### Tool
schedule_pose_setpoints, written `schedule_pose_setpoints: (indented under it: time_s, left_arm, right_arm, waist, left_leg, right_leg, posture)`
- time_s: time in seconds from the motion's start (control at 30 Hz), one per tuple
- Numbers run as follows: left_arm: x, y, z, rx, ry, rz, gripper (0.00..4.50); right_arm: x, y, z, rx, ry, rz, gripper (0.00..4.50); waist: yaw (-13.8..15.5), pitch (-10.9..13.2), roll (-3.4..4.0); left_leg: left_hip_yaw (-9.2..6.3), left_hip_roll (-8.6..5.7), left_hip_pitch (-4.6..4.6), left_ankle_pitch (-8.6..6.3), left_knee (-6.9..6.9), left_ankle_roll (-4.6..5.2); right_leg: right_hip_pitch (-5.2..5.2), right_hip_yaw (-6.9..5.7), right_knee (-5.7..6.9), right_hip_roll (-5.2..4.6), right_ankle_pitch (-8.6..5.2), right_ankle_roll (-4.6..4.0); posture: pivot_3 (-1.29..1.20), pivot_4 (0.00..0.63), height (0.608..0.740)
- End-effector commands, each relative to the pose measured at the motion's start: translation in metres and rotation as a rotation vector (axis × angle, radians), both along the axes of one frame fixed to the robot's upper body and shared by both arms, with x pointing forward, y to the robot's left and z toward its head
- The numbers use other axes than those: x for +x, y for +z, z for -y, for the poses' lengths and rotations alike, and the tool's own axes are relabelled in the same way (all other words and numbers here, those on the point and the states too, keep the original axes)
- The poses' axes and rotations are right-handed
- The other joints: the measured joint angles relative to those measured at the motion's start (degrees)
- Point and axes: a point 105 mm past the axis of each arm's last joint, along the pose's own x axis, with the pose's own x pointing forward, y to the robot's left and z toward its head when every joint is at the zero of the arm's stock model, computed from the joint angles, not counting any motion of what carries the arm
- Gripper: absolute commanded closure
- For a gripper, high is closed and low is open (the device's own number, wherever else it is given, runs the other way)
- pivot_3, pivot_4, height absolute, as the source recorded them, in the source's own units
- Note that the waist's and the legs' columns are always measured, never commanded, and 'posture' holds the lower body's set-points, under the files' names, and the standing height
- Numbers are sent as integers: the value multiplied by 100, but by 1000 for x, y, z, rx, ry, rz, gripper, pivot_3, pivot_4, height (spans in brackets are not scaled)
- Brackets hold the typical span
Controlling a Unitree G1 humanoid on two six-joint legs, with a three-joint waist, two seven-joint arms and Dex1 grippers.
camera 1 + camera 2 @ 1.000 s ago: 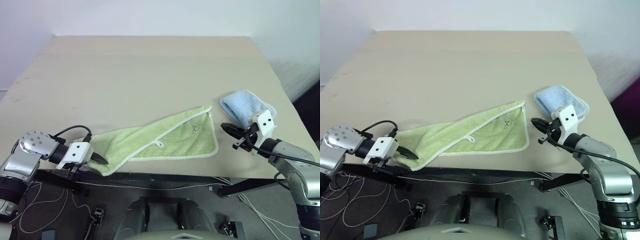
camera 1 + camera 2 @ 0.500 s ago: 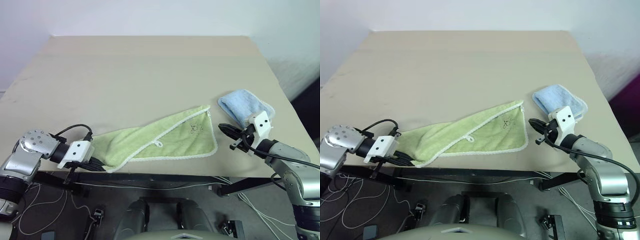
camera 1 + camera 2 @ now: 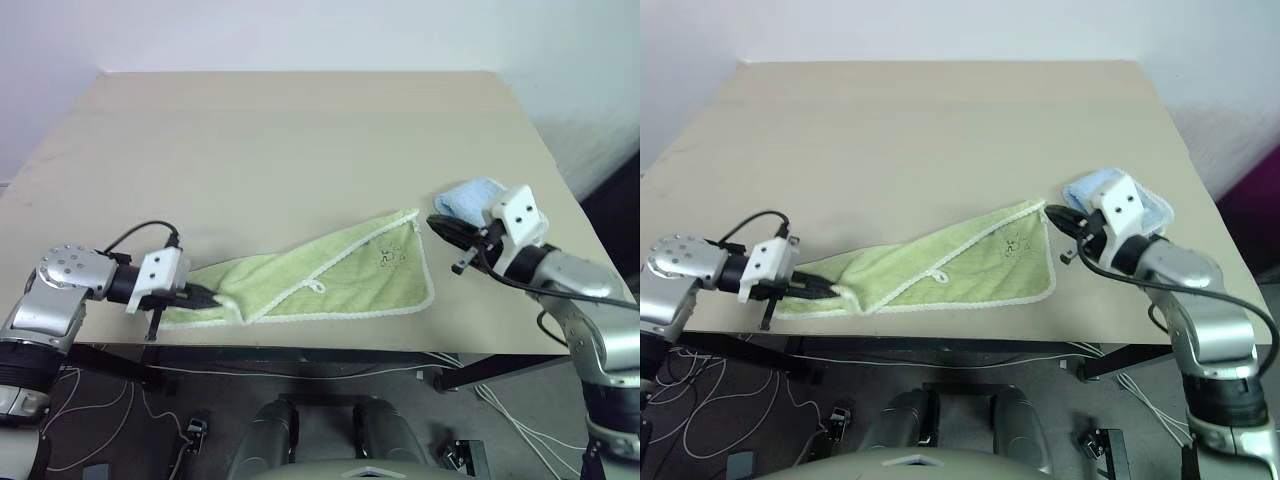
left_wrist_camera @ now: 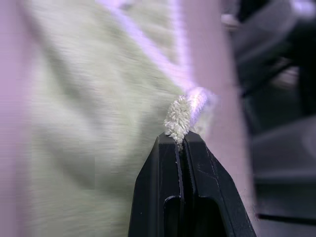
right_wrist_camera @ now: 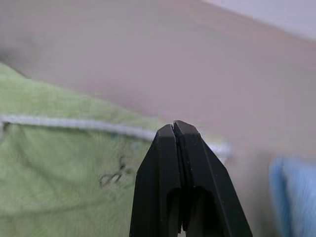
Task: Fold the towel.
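Silver-grey arms, white wrist blocks, black cables, black fingers [image 4: 190, 197]

A beige table [image 3: 300, 130] stands against a white wall [image 3: 300, 30], cables [image 3: 90, 420] beneath.

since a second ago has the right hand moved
Yes. The right hand has shifted up the table, from below the blue cloth and beside the green towel's near right corner to level with the towel's far corner, partly covering the cloth.
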Motion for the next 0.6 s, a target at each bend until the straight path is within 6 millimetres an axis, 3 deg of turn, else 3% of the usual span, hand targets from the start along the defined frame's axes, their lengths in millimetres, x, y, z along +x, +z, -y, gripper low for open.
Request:
schedule_pose_setpoints:
  time_s: [0.03,0.27,0.43,0.6]
  left_arm:
    - [8,10,-6,-29,80,55,4500]
    - [8,9,-6,-35,119,72,4500]
    - [3,9,-2,-47,129,74,4500]
    - [-1,8,0,-53,141,71,4500]
  right_arm:
    - [13,2,-3,-138,31,55,3321]
    - [48,-21,4,-542,90,202,968]
    - [67,-29,4,-669,127,278,968]
    - [84,-25,0,-703,103,356,968]
  waist:
    - [-1,0,0]
    - [-8,1,0]
    - [-19,2,2]
    - [-20,2,2]
  left_leg:
    - [0,0,0,0,0,0]
    - [5,-2,-2,1,0,-1]
    - [8,-1,-3,2,-2,-4]
    - [8,-1,-4,3,-1,-5]
  right_leg:
    - [0,0,-1,-1,0,0]
    - [-6,1,2,-1,0,0]
    - [-12,5,6,1,0,0]
    - [-13,6,7,2,0,-1]
  posture:
    - [0,150,740]
    - [0,150,740]
    - [0,150,740]
    - [0,150,740]
